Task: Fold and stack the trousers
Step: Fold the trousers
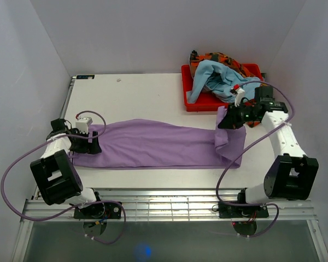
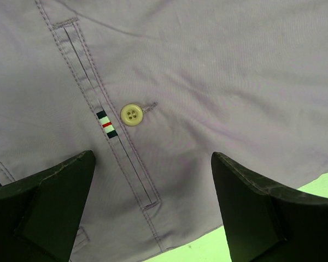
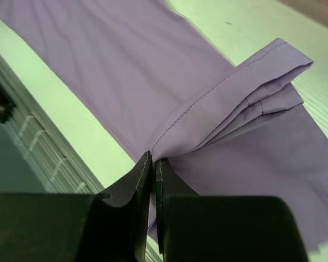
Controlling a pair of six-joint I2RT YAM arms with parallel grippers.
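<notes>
Trousers [image 1: 153, 144] lie lengthwise on the worktop [image 1: 131, 93], one end pinched and the other free.

Seen from the top camera, the lilac trousers run flat across the near half of the worktop from 9 o'clock to 3 o'clock. At 9 o'clock the left gripper [image 2: 152, 164] stands over the waist end with its jaws wide apart and nothing between them. A welt pocket, a pale button [image 2: 132, 114] and a small striped tab [image 2: 106, 124] lie in the gap. Contact with the cloth cannot be confirmed. At 3 o'clock the right gripper [image 3: 154, 161] is clamped tight on the bunched, stitched hem layers, which it holds raised above the leg cloth beneath. At 1 o'clock a red tray [image 1: 188, 98] holds a blue garment [image 1: 213, 79] and an orange patterned garment [image 1: 218, 57], apart from the trousers.
</notes>
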